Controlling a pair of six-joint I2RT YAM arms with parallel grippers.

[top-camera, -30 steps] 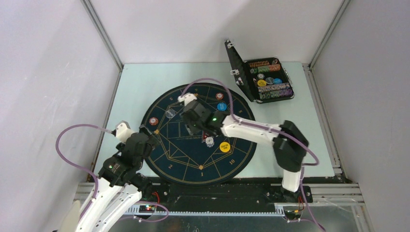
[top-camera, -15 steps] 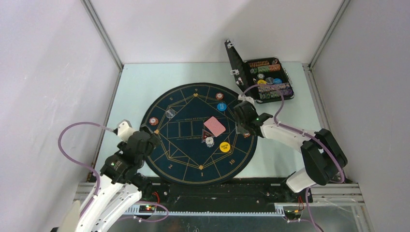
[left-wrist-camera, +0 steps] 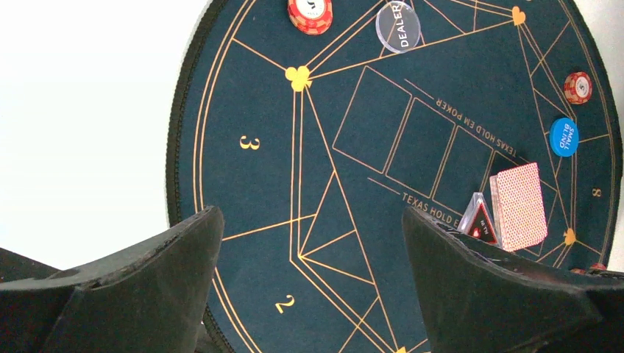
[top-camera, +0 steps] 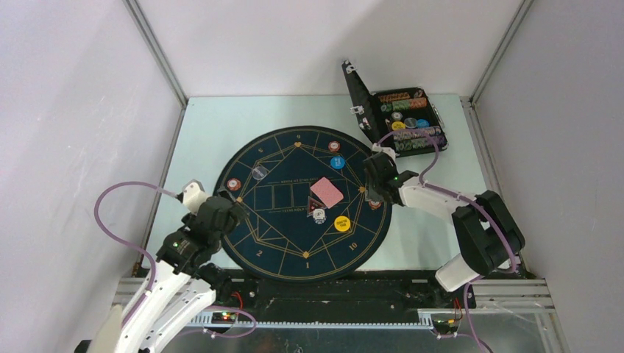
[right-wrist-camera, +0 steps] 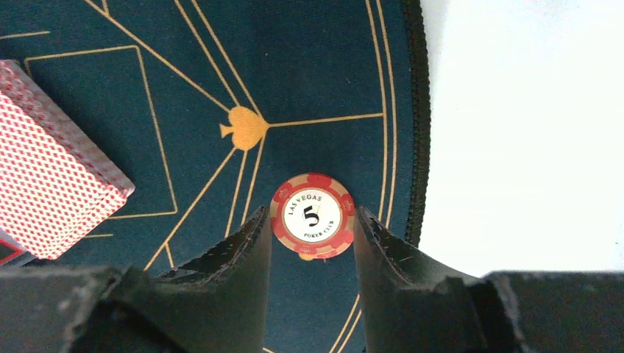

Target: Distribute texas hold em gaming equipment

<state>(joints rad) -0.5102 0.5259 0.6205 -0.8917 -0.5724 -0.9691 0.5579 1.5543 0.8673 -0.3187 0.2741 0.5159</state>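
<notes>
Mat [top-camera: 279,237] | one deck [top-camera: 327,193] | left end effector [left-wrist-camera: 310,218] spread | right end effector [right-wrist-camera: 310,222] likely pinches chip [right-wrist-camera: 313,215]

Left gripper [left-wrist-camera: 309,220] spread wide above mat [left-wrist-camera: 243,88]; card deck [left-wrist-camera: 519,206] just beside triangular marker [left-wrist-camera: 480,219]; dealer disc [left-wrist-camera: 398,27] far edge.

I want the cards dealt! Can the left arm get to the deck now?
Probably yes. The left end effector is open and faces the deck across bare mat. Only the triangle marker and a white chip lie close beside it, and the right end effector is off at the mat's edge.
</notes>
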